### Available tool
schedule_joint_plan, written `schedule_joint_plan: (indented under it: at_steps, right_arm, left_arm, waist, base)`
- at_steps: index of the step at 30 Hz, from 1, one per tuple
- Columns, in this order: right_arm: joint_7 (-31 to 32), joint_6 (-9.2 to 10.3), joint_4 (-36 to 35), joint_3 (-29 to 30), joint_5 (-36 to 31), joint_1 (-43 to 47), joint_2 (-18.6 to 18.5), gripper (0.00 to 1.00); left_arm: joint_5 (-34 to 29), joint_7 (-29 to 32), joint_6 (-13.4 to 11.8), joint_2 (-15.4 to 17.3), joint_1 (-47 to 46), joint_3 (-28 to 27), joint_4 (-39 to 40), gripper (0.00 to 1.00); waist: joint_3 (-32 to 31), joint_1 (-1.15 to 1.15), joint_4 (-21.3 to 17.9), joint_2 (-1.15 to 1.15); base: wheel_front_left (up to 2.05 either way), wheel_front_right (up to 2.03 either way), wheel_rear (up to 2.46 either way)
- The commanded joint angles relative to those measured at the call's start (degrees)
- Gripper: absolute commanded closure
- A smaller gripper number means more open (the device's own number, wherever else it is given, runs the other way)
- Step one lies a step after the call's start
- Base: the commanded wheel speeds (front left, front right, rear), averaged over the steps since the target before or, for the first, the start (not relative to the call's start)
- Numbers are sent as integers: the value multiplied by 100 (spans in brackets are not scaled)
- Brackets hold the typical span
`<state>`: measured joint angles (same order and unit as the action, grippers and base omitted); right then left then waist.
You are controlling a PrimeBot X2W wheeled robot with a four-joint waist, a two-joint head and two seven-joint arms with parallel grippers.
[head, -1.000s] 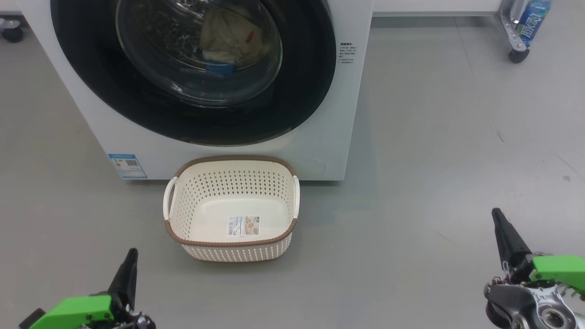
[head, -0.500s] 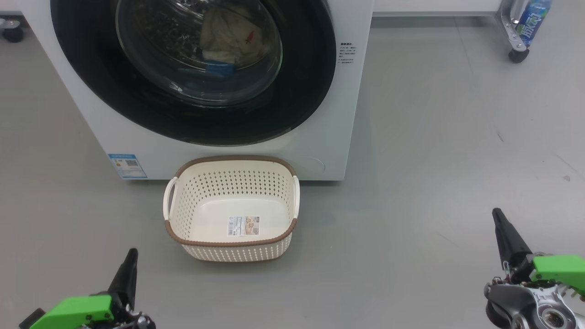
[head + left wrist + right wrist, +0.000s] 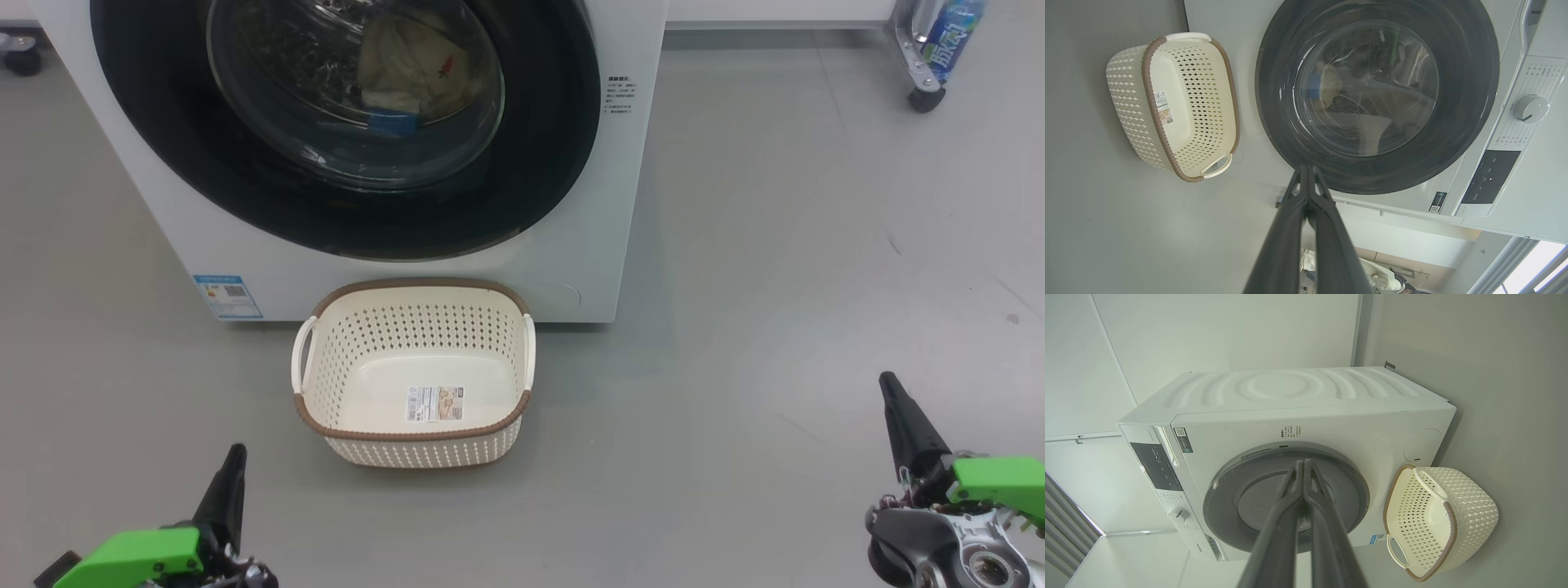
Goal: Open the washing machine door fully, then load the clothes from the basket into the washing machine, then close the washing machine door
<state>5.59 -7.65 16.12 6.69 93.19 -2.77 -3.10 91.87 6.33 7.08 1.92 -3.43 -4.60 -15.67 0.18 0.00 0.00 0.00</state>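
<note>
head view: the washing machine door (image 3: 204,188) looks shut flat against the white washing machine (image 3: 588,204). the clothes (image 3: 412,69) sit inside the drum behind the glass, carrot print showing. the basket (image 3: 424,453) is on the floor just in front of the machine with only its label sticker inside. the left gripper (image 3: 235,457) and right gripper (image 3: 890,388) hang low at the bottom corners, well apart from everything.

left wrist view: the left gripper (image 3: 1305,169) has its two fingers pressed together on nothing. the black ring of the door (image 3: 1274,122) shows no gap i can spot, and there's a pale lump of the clothes (image 3: 1327,85) behind the window.

right wrist view: the right gripper (image 3: 1303,463) is also pinched together with nothing in it, pointing at the door (image 3: 1224,498), with the basket (image 3: 1474,514) off to the side.

my take: we're at the very end, the close-the-door step. i can't tell from here if the latch actually caught. if it needs a check, i'd push gently on the black ring with the fingertips together, never on the glass bulge, and come in over the basket so it doesn't get knocked.
</note>
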Motion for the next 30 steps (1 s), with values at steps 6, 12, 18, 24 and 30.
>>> schedule_joint_plan:
  at_steps: [6,12,18,24,30]
  right_arm:
    - [33,16,-214,-88,-44,-335,-31,100]
    - [38,16,-213,-81,-50,-336,-26,100]
    - [43,16,-213,-75,-54,-336,-22,100]
    - [47,16,-213,-70,-59,-337,-18,100]
    - [51,16,-212,-65,-63,-337,-15,100]
  left_arm:
    - [29,16,41,96,-277,-193,162,100]
    - [29,15,41,96,-277,-192,162,100]
    - [29,15,41,96,-277,-192,162,100]
    - [29,15,41,96,-277,-192,162,100]
    - [29,15,41,96,-277,-192,162,100]
  waist:
    - [0,0,0,0]
    - [0,0,0,0]
    - [0,0,0,0]
    - [0,0,0,0]
    - [0,0,0,0]
  base:
    - [0,0,0]
    - [0,0,0]
    - [0,0,0]
    - [0,0,0]
    - [0,0,0]
